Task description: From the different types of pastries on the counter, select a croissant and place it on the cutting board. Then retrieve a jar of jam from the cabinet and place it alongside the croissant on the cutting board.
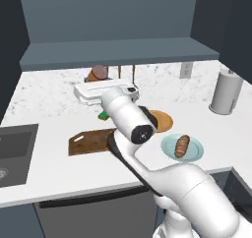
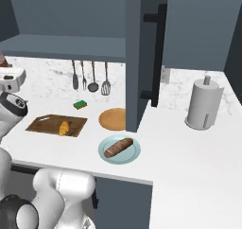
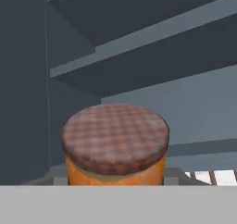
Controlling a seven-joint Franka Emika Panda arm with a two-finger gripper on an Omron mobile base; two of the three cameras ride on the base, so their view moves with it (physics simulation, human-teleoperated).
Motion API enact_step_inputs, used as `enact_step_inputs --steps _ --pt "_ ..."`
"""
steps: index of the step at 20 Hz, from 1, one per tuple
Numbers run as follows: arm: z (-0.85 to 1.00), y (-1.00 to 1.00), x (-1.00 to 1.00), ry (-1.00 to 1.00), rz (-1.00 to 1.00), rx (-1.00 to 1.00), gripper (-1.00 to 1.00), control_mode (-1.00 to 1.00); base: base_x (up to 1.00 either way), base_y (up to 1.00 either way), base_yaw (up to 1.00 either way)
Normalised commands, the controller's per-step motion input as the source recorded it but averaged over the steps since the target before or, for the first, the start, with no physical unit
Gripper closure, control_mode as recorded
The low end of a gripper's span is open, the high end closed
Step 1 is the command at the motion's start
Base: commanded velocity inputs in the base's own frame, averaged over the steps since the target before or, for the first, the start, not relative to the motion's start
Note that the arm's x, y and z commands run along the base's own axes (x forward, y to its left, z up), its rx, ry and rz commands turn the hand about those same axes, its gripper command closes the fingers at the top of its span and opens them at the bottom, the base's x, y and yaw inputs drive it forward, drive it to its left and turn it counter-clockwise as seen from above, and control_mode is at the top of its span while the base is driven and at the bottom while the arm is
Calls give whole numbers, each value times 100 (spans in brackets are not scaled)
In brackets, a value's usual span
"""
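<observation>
Jar of jam (image 3: pixel 115 146): checked cloth-look lid, matt; orange body smooth. Cutting board (image 2: pixel 49 124): dark mottled wood. Counter (image 2: pixel 189 152): plain white, smooth. Arm (image 1: pixel 162 178): glossy white shell. Cabinet (image 1: pixel 118 52): flat matt blue-grey.

Paper-towel roll (image 2: pixel 203 104): tall, white, upright on a stand, at the far right of the surface near the wall.
Round plate (image 2: pixel 113 118): orange-brown, flat, partly hidden behind an open door panel.
Light blue plate (image 2: pixel 119 150): near the front edge (just in front of the orange-brown one).
Sponge (image 2: pixel 80 104): small, green and yellow, lying below the hanging utensils.
Utensils (image 2: pixel 90 76): four, hanging in a row on the wall.
Sink (image 1: pixel 15 151): dark basin at the left end.
Wall outlet (image 1: pixel 185 70): white, on the backsplash.
</observation>
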Motion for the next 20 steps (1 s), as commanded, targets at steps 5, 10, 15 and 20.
enact_step_inputs --steps 5,10,15,20 --pt "-91 -13 -92 18 -33 -1 100 -100 0 0 0" --pt "-94 -23 -26 44 -46 3 100 -100 0 0 0" --pt "-79 -17 14 62 -37 12 100 -100 0 0 0" --pt "-33 0 83 38 -24 25 100 -100 0 0 0"
